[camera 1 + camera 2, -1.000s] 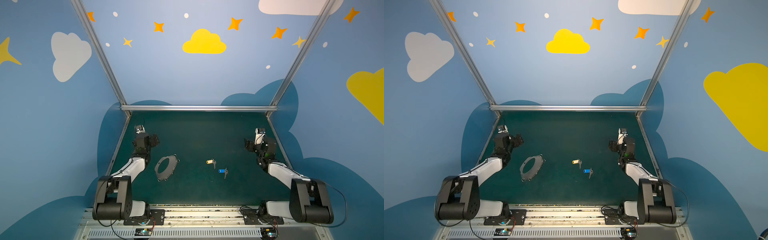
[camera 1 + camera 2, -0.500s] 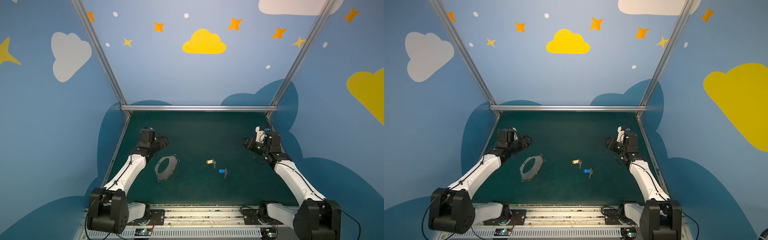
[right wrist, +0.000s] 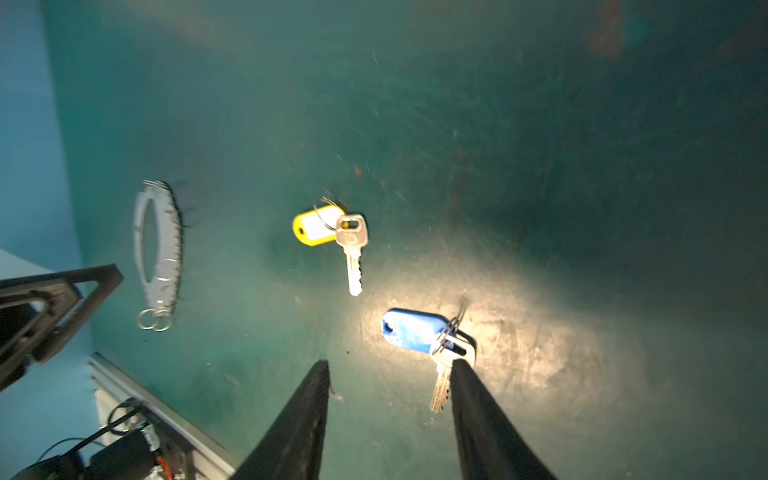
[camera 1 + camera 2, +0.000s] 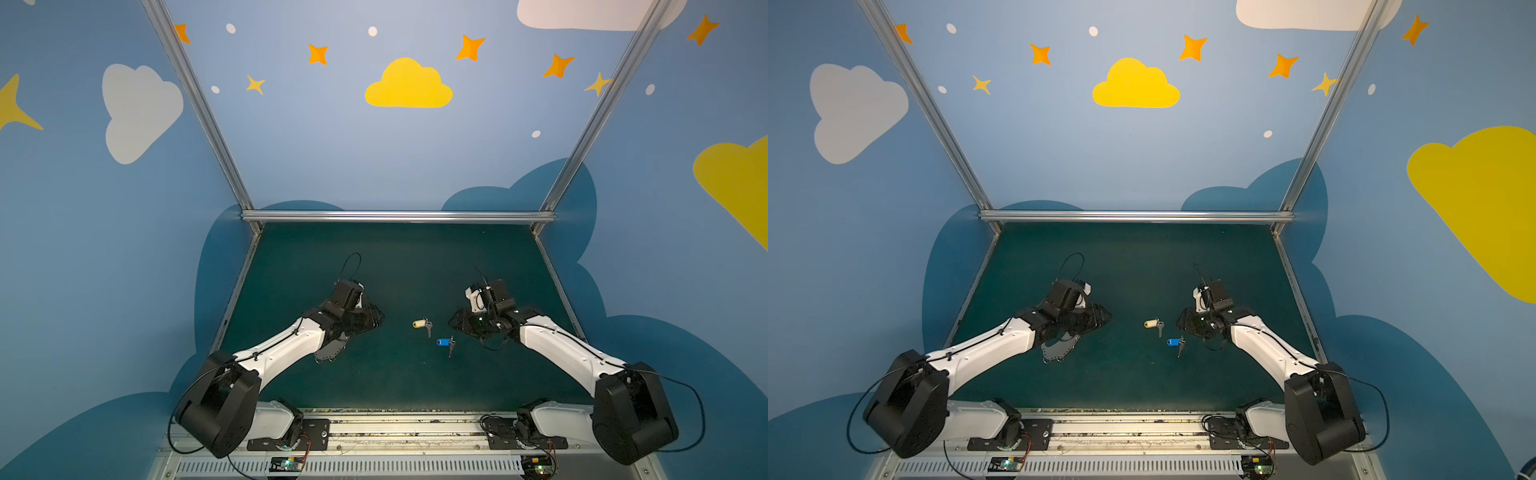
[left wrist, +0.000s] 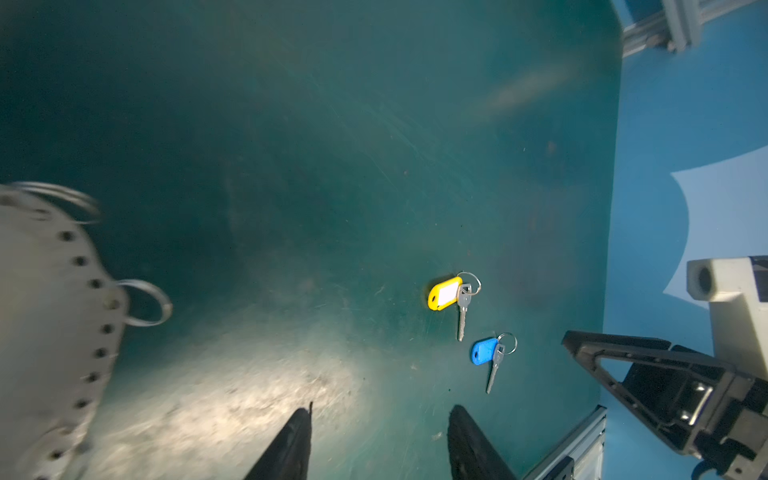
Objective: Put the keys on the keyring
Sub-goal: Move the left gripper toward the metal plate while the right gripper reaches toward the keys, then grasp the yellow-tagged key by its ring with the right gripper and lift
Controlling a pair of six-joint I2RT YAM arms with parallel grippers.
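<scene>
Green mat (image 4: 395,386) carried the yellow-tagged key (image 4: 420,323) and the blue-tagged key (image 4: 444,342) near its middle. The keyring (image 4: 330,354) lay partly under my left arm (image 4: 286,347). I saw the left gripper (image 5: 382,409) and right gripper (image 3: 391,365) parted, empty.

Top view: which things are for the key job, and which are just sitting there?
For the job: yellow-tagged key, blue-tagged key, keyring plate.

Just there: green table, metal frame bar, painted yellow cloud.
</scene>
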